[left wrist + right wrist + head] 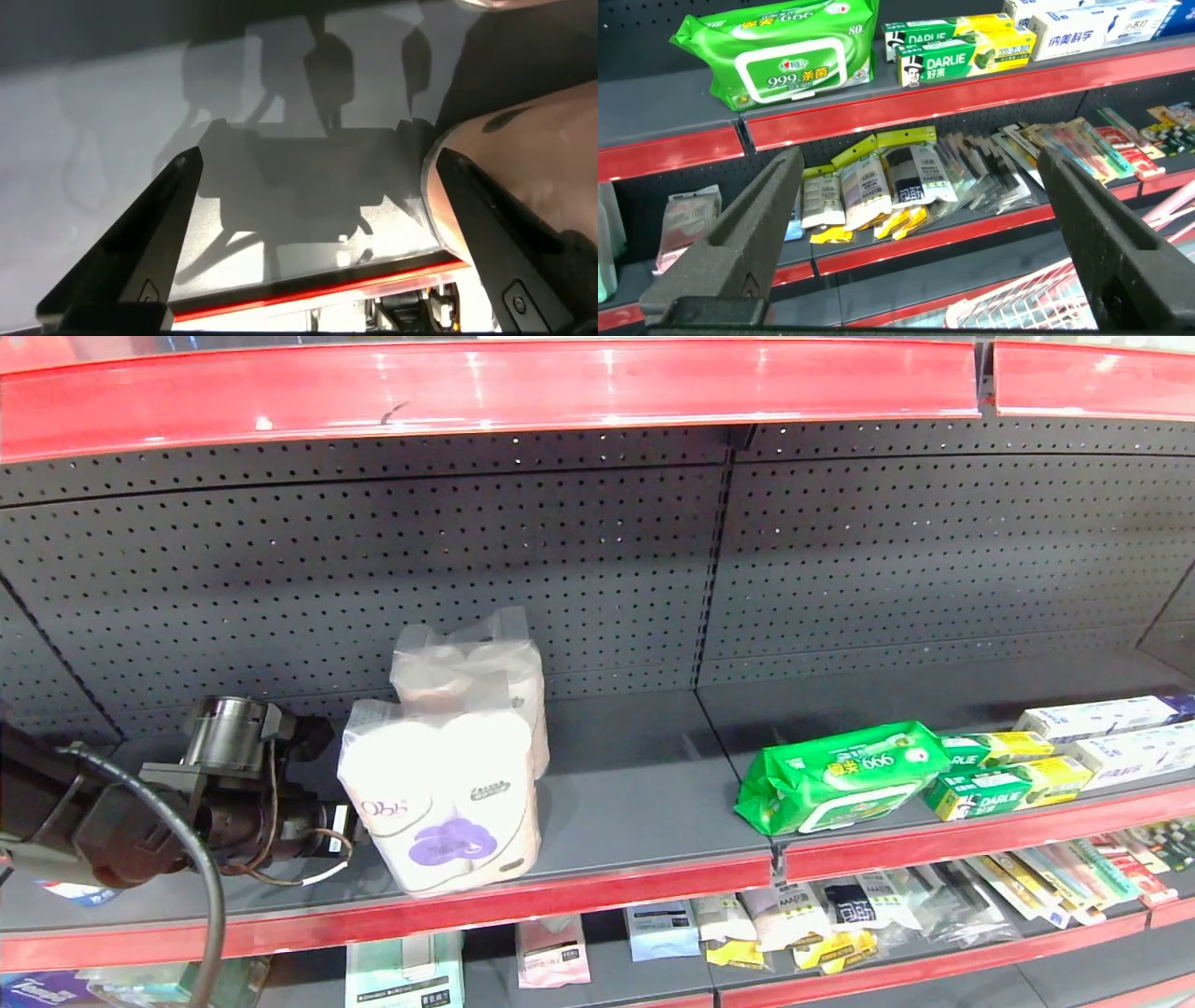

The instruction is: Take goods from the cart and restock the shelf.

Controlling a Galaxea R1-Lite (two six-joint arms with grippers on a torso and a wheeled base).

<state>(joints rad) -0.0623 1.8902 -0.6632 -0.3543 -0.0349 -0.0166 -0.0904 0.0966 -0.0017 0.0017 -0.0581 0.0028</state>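
ITEM: roll pack [448,803], plastic-wrapped, upright on the shelf [635,803], at the front, base right by the red lip. Second pack [471,663] close behind it, looks touching.

L gripper [318,163]: my fingers spread wide, nothing btwn them but bare shelf board. Nothing held. Pack sits outside the jaws, hard against one finger [486,215]; can't tell if touching or just beside.

R gripper [920,159]: fingers wide apart too, empty, hanging in front of the lower shelves. Wire basket edge [1036,299] below, prob. the cart.

Also on shelf, well apart to the robot's right: green wipes pack [840,775], toothpaste boxes [1008,775].

RISKS (my judgement):
- Pack is tall and soft and stands at the lip. If my L finger rubs it on the way out, it could tip fwd off the shelf.
- Loose wrap may snag a fingertip and drag the pack along.
- Swinging L arm sideways instead of straight back could shove both packs over.
- R arm going for the cart w/o checking clearance could clip the lower shelf edge.
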